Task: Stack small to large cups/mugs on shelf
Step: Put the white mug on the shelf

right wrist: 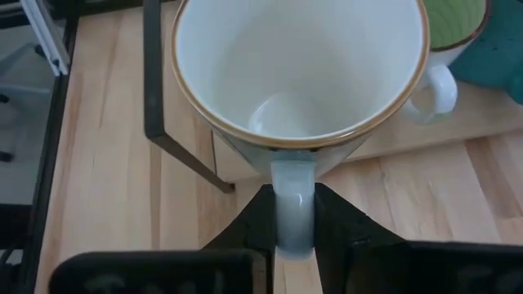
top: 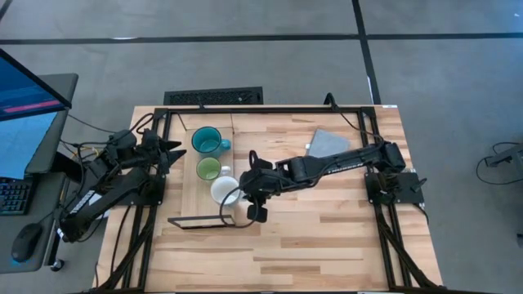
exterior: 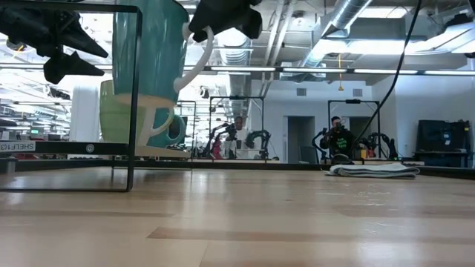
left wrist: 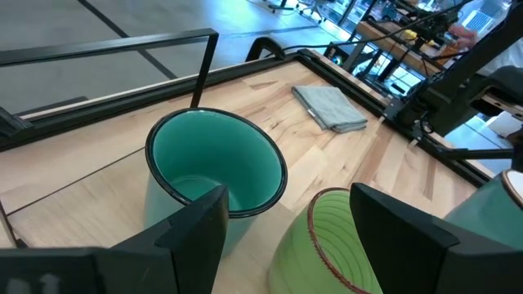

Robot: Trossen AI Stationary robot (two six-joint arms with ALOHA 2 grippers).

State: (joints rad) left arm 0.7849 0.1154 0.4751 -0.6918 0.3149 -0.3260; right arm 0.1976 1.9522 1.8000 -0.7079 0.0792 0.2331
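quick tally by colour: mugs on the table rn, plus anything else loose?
Teal mug: 1
Light green mug: 1
White mug, handle between the right gripper fingers: 1
Grey folded cloth: 1
Total: 4 things, 3 of them mugs

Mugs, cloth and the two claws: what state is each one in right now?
Teal mug: upright on shelf, empty.
Green mug: upright, empty.
White mug: upright, empty, gripped by handle.
Right gripper: shut on white mug's handle.
Left gripper: open, near teal mug.
Grey cloth: folded on table.
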